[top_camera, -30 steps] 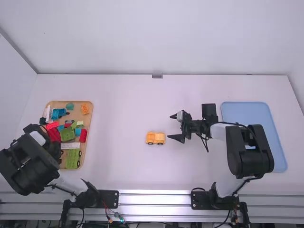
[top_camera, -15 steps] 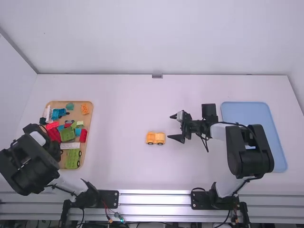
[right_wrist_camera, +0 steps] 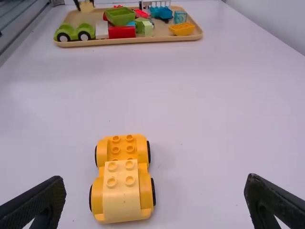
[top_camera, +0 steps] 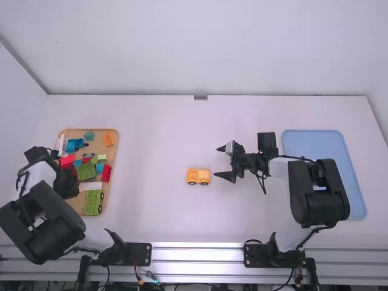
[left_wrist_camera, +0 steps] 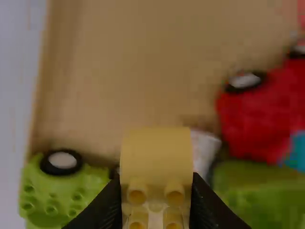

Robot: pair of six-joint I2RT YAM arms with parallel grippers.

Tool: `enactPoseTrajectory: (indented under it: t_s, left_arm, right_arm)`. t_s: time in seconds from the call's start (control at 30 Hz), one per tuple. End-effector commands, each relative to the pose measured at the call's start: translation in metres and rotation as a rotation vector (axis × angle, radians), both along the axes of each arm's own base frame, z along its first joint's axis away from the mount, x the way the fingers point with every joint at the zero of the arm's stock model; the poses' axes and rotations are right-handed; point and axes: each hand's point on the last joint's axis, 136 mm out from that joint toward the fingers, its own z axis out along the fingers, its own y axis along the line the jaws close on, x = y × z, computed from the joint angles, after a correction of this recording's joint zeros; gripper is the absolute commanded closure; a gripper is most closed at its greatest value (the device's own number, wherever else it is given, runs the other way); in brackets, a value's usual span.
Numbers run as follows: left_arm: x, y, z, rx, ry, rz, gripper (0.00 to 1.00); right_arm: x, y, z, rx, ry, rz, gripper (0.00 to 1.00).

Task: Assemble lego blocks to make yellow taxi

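Observation:
Over the wooden tray's left side, my left gripper (top_camera: 65, 182) holds a pale yellow block. In the left wrist view, this studded block (left_wrist_camera: 156, 157) is clamped between the fingers of my left gripper (left_wrist_camera: 156, 200). Near the table's middle stands an orange-yellow wheeled base (top_camera: 198, 176). The right wrist view has a pale yellow block (right_wrist_camera: 121, 195) on one end of the wheeled base (right_wrist_camera: 116, 148). My right gripper (top_camera: 223, 162), just right of the base, stands open and empty; in its wrist view, the two fingers of my right gripper (right_wrist_camera: 156, 193) are wide apart.
The wooden tray (top_camera: 113, 182) at the left holds several loose pieces, including a green wheeled base (top_camera: 93, 203), red pieces, blue pieces and an orange piece (top_camera: 108, 139). A light blue tray (top_camera: 315, 142) lies at the right, partly under the right arm.
The left arm has shifted over the wooden tray, its wrist moving up in the high view. The right arm and the wheeled base have kept still.

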Motion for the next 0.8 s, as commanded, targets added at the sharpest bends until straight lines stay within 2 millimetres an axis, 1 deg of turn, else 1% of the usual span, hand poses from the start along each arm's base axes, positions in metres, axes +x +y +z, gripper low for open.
enactPoseTrajectory:
  t_s: [0.0,0.03,0.07,0.1,0.13,0.27,0.33,0.37,0.4,0.43,0.5,0.53,0.57,0.6,0.67,0.77]
  left_arm:
    - [0.018,-0.021,0.012,-0.013,-0.061,-0.041,0.98]
    - [0.024,-0.03,0.015,-0.007,-0.07,-0.062,0.98]
    - [0.032,-0.047,0.019,-0.007,-0.071,-0.077,0.98]
    - [0.033,-0.048,0.019,-0.006,-0.071,-0.078,0.98]
    - [0.04,-0.063,0.021,0.001,-0.067,-0.098,0.98]
    - [0.06,-0.102,0.022,0.011,-0.073,-0.166,0.98]
    - [0.074,-0.135,0.02,-0.01,-0.091,-0.195,0.98]
    - [0.076,-0.139,0.019,-0.013,-0.094,-0.198,0.98]
    - [0.083,-0.16,0.017,-0.034,-0.107,-0.212,0.98]
    - [0.087,-0.172,0.016,-0.044,-0.112,-0.221,0.98]
    - [0.09,-0.188,0.014,-0.059,-0.119,-0.228,0.98]
    - [0.091,-0.207,0.012,-0.07,-0.115,-0.232,0.98]
    - [0.091,-0.216,0.009,-0.069,-0.111,-0.237,0.98]
    - [0.092,-0.218,0.009,-0.067,-0.111,-0.242,0.98]
    - [0.097,-0.24,0.004,-0.065,-0.122,-0.297,0.98]
    - [0.103,-0.26,-0.002,-0.08,-0.134,-0.351,0.98]
  right_arm:
    - [-0.003,0.001,-0.002,0.009,0.015,0.007,0.01]
    - [-0.003,0.001,-0.002,0.009,0.015,0.007,0.01]
    - [-0.003,0.001,-0.002,0.009,0.015,0.007,0.01]
    - [-0.003,0.001,-0.002,0.009,0.015,0.007,0.01]
    - [-0.003,0.001,-0.001,0.01,0.015,0.007,0.01]
    - [-0.003,0.001,-0.001,0.01,0.015,0.007,0.01]
    - [-0.003,0.001,-0.002,0.009,0.016,0.007,0.01]
    - [-0.003,0.001,-0.002,0.009,0.016,0.007,0.01]
    - [-0.003,0.001,-0.002,0.009,0.017,0.007,0.01]
    - [-0.003,0.001,-0.002,0.009,0.017,0.007,0.01]
    - [-0.003,0.001,-0.002,0.009,0.017,0.007,0.01]
    - [-0.003,0.001,-0.002,0.008,0.016,0.007,0.01]
    - [-0.003,0.001,-0.002,0.006,0.015,0.005,0.01]
    - [-0.003,0.001,-0.002,0.006,0.015,0.005,0.01]
    - [-0.003,0.001,-0.002,0.007,0.014,0.005,0.01]
    - [-0.003,0.001,-0.002,0.007,0.015,0.005,0.01]
